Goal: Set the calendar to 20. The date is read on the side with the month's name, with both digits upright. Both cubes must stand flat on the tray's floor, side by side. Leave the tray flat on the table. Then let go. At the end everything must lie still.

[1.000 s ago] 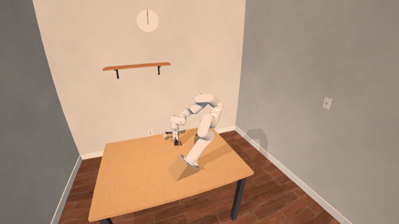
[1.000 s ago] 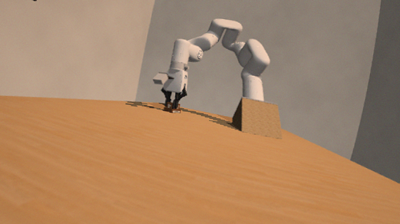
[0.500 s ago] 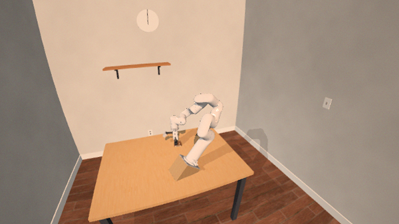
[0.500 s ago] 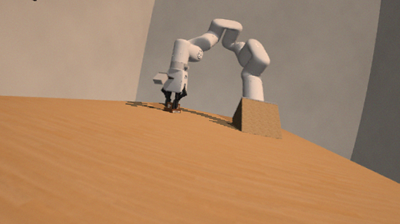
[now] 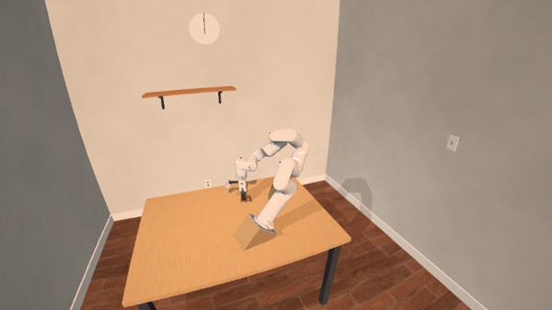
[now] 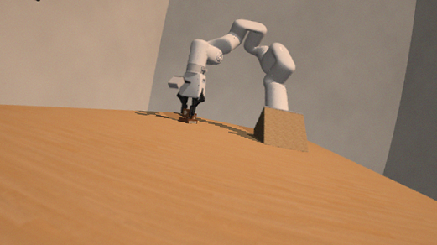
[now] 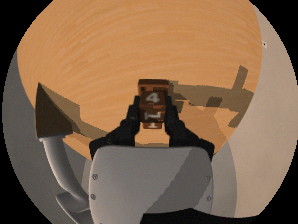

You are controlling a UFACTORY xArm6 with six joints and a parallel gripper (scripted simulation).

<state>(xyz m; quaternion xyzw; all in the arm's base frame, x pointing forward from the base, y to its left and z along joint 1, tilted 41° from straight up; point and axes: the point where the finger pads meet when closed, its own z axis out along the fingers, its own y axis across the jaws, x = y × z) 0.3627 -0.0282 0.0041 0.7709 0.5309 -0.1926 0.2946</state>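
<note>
The calendar is a small dark brown block set with white digits. It sits on the table near the far edge. In the wrist view I see the top and a side of one cube, and the side shows a white digit like a 4. My gripper points straight down over it, and its black fingers are shut on that cube. The tray shows only as a dark rim around the cubes. The month side is too small to read in the top and exterior views.
The arm's tan wedge base stands on the table to the right of the calendar. A wall shelf hangs well above the far edge. The table's far edge lies close behind the calendar.
</note>
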